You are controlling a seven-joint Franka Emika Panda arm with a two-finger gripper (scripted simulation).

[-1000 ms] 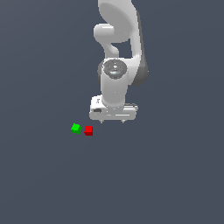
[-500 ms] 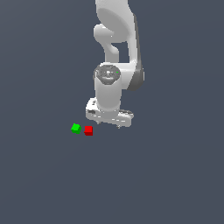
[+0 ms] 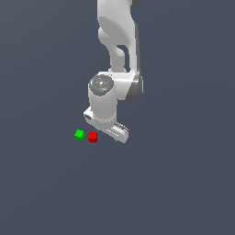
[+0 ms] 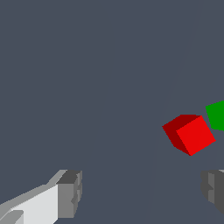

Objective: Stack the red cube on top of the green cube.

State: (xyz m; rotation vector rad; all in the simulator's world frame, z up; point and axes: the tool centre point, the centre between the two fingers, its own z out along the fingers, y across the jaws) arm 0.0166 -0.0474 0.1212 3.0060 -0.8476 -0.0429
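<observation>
Bright red cube [image 3: 93, 137], plain, just beside plain bright green cube [image 3: 79, 135]. White arm [image 3: 115, 55] with grey fingertips [image 4: 69, 194]. Dark slate-grey floor [image 3: 183, 183] around the cubes.

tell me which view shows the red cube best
The wrist view: the red cube fills more of the picture, whole, with two faces distinct, beside the green cube. The exterior view shows the red cube only as a tiny square near the gripper.

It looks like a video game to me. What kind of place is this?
Likely a computer simulation, not a real room: a flat, plain gray floor, a smooth white robot arm, and two tiny plain blocks, the red cube and green cube.
</observation>
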